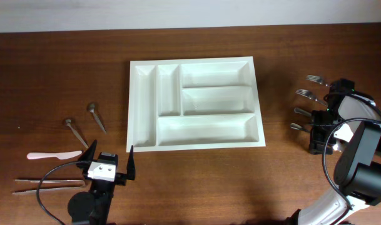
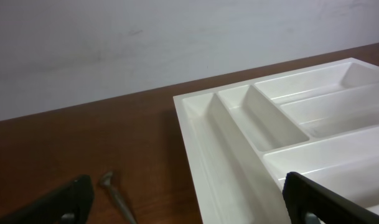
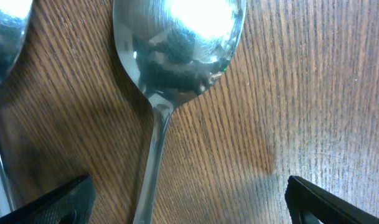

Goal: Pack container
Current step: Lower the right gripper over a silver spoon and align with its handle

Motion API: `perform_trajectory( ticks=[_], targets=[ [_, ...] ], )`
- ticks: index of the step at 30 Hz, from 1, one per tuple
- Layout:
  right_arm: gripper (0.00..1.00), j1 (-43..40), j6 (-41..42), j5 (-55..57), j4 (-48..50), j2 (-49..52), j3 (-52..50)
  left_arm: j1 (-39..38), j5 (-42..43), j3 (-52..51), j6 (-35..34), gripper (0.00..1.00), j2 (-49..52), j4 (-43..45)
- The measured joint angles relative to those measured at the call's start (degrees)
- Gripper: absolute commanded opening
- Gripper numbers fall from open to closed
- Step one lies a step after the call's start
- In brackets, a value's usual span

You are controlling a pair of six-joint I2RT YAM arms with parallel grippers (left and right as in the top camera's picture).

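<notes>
Soft, even light from above on the table (image 1: pixel 52 75), and the white tray (image 1: pixel 196 103) is bright with only faint shading in its compartments. The left wrist view is slightly soft, its wall (image 2: pixel 114 43) pale and flat. Up close on the right, hard glare on the spoon (image 3: pixel 177 50), a dark shadow to its left, and blurred fingers (image 3: pixel 58 199) low in the corners.

Overhead: looking straight down from well above, taking in the whole table (image 1: pixel 52 75). Left wrist: low at the near left, facing far and right across the left compartments of the white container (image 1: pixel 196 103), shared with overhead. Right wrist: facing straight down, very close over a spoon (image 3: pixel 177 50) on the right.
</notes>
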Motion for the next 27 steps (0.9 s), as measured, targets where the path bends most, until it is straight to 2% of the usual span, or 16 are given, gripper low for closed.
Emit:
perform_trajectory(
  ticks=[17, 27],
  targets=[
    [0.99, 0.00, -0.02, 0.02, 0.57, 0.07, 0.00, 0.00, 0.00, 0.02, 0.00, 0.99, 0.00, 0.00],
    [0.99, 0.00, -3.21, 0.02, 2.91, 0.11, -0.28, 0.00, -0.02, 0.02, 0.02, 0.99, 0.00, 0.00]
  ],
)
